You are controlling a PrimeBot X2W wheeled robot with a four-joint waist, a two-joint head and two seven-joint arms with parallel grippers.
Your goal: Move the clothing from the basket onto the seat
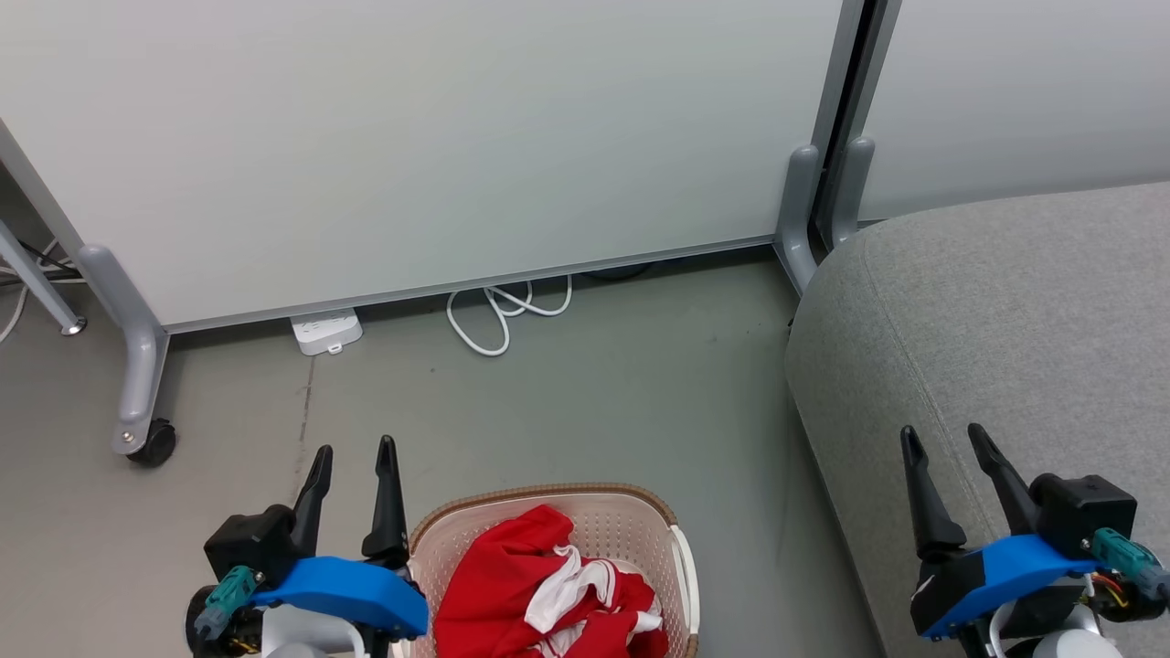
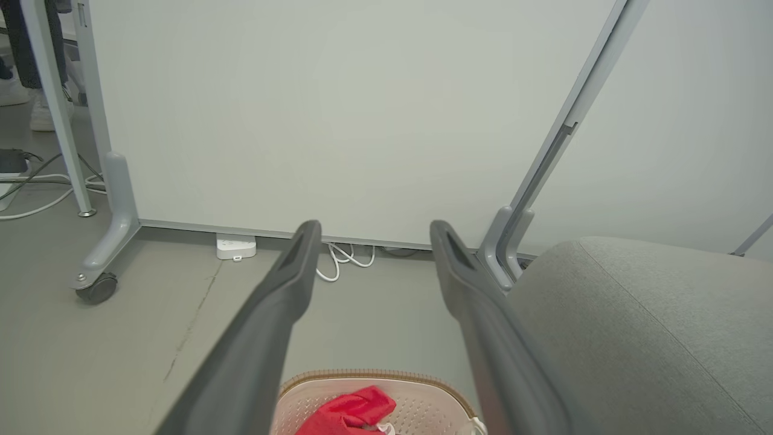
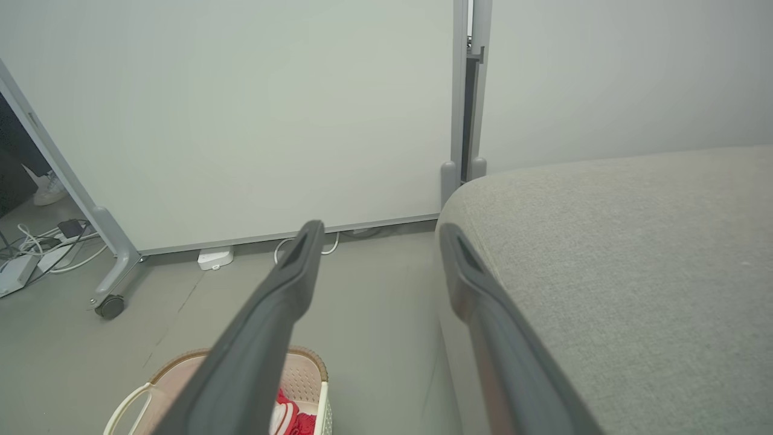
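With the left gripper (image 1: 355, 448) and right gripper (image 1: 941, 431) both spread and empty, you should pinch a raised fold of the clothing (image 1: 512, 576), judged light and limp, in the basket (image 1: 548, 493).

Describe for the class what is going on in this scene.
Laundry is waiting to be moved. The red and white clothing lies heaped in the basket, which stands on the floor. The grey seat is to its right. The left jaws stand open beside the basket's left rim, and the right jaws stand open over the seat's front part. Neither pair holds anything, so the transfer appears not yet begun.
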